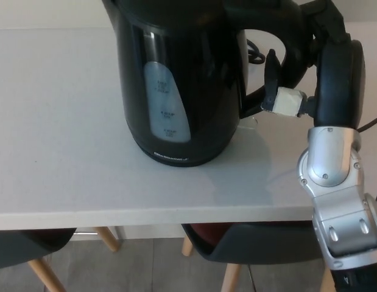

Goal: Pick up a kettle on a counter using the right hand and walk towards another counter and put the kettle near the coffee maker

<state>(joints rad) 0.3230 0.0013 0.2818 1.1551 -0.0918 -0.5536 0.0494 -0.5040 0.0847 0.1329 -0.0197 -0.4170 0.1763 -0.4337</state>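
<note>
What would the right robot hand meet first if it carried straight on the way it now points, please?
Nothing new, most likely: the right robot hand already sits at the kettle's handle. Carrying on would press it toward the kettle body, though depth is hard to judge.

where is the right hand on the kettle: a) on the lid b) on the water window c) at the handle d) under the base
c: the right hand sits at the kettle handle, on the side away from the water window, with the base resting on the counter.
</note>
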